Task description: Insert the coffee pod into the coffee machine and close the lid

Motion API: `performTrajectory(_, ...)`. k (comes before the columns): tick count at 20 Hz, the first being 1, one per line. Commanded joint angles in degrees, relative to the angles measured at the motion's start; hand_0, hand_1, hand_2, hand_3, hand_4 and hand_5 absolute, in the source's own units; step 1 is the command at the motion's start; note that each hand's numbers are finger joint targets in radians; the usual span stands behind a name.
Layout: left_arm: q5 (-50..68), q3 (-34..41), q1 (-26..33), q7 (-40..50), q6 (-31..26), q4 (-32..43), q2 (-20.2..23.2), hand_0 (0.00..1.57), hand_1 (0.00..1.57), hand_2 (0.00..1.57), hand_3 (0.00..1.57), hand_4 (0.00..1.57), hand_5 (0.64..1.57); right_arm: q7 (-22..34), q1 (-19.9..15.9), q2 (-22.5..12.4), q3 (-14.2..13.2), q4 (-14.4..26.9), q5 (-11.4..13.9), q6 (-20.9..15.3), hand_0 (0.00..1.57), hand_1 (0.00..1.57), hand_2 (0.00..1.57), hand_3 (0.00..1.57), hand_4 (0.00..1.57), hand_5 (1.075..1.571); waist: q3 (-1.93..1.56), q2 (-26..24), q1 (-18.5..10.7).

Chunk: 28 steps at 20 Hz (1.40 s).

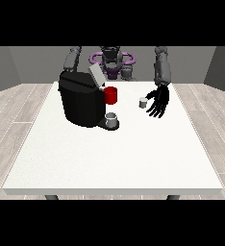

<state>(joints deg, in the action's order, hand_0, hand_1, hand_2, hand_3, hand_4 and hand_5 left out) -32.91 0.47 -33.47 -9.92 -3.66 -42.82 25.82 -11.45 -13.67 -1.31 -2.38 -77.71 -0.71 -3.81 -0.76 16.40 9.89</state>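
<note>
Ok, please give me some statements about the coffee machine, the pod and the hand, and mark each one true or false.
1. The coffee machine has its lid raised. True.
2. The coffee pod is already inside the machine. False: it stands on the table, beside the hand at the view's right.
3. The hand at the view's right has its fingers spread open. True.
4. That hand is lifting the pod. False: the pod rests on the table next to the fingers.
5. A grey cup sits at the machine's base. True.
6. The red mug lies tipped over. False: it stands upright.
</note>
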Motion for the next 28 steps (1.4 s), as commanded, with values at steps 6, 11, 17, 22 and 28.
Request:
performTrajectory(6, -3.29, -3.98, -0.99, 0.04, 0.31, 0.03, -6.2, 1.26, 1.26, 1.25, 1.1, 0.07, 1.571, -2.61, -1.18, 0.77, -0.82, 4.96, 0.08, -0.68, 0.0, 0.0, 0.0, 0.0, 0.33, 1.571, 0.75, 0.21, 0.01)
performTrajectory(11, -5.92, -5.19, 1.74, 0.92, 2.92, 1.82, -8.67, 1.33, 1.33, 1.33, 1.18, 0.07, 1.571, 2.59, -3.83, -1.64, -2.9, 4.72, -1.27, -0.58, 0.0, 0.0, 0.0, 0.0, 0.36, 1.571, 0.78, -3.18, -1.53)
performTrajectory(17, -8.1, -6.56, -0.04, 3.41, 3.61, -0.67, -11.87, 1.33, 1.33, 1.39, 1.31, 0.62, 1.571, -5.62, -0.48, -2.47, -5.13, 12.06, -2.21, 1.52, 0.0, 0.0, 0.0, 0.0, 0.42, 1.571, 0.73, -5.04, -2.81)
performTrajectory(22, -6.6, -3.94, 1.23, -6.1, 3.77, 1.38, -9.15, 1.37, 1.37, 1.42, 1.37, 0.68, 1.571, -4.96, 2.63, -1.54, -4.19, 10.51, -2.83, 1.94, 0.0, 0.0, 0.0, 0.0, 0.39, 1.571, 0.76, -7.37, -3.06)
performTrajectory(28, -4.08, -1.78, -2.81, -3.37, -0.67, 1.1, -11.72, 1.43, 1.43, 1.42, 1.3, 0.59, 1.571, -5.04, -0.18, -1.35, -5.57, 13.65, -3.51, 0.48, 0.0, 0.0, 0.0, 0.0, 0.28, 1.571, 0.75, -9.17, -4.74)
